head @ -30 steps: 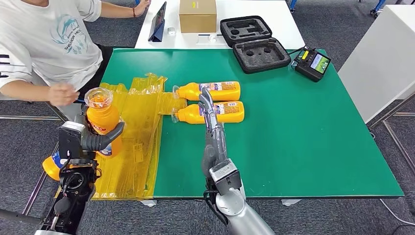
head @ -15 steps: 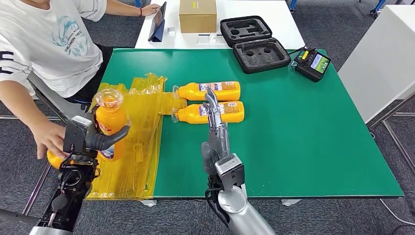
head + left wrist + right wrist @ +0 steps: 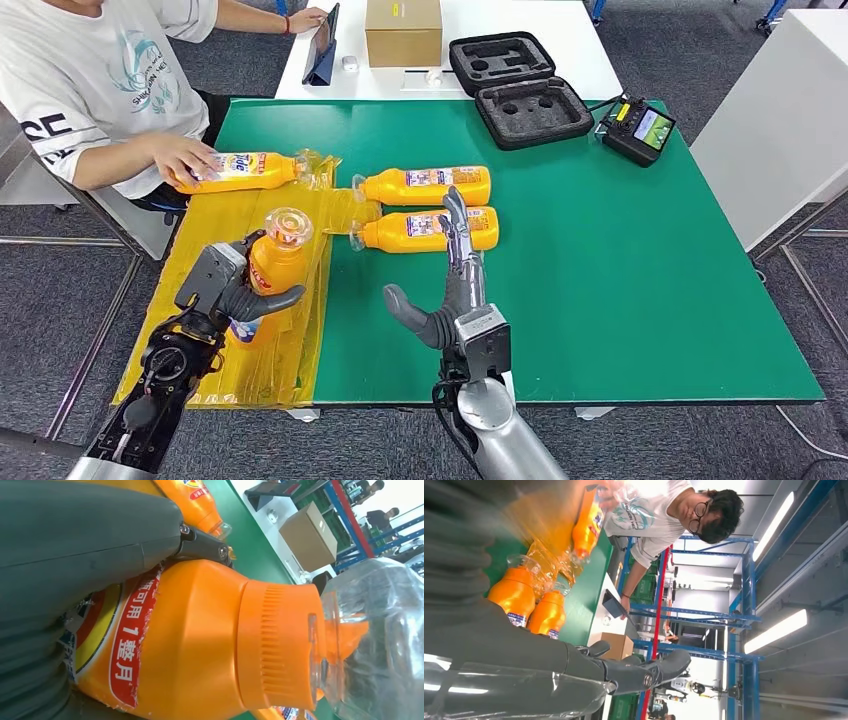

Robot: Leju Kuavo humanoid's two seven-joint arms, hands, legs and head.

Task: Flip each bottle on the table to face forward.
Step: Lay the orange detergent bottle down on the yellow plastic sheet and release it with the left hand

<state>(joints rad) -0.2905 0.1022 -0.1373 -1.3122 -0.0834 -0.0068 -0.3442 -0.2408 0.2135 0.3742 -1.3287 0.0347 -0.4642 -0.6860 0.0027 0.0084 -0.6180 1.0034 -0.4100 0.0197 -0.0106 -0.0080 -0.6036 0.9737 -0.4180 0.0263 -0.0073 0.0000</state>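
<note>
Left hand [image 3: 243, 297] grips an orange bottle [image 3: 268, 268] upright-ish over the yellow plastic wrap [image 3: 285, 225] near the table's left edge — likely mid-turn. Right hand [image 3: 455, 285] spread, holding nothing, fingertips well above the two lying bottles [image 3: 425, 229] mid-table. A person's hand [image 3: 185, 155] sets another bottle [image 3: 237, 170] at the far-left corner.

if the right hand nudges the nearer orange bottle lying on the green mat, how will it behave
The nearer bottle lies on its side with a rounded body, so it would probably roll rather than slide. It looks full of orange liquid, so likely heavy for its size. The glossy label suggests a slippery grip for the open right hand.
</note>
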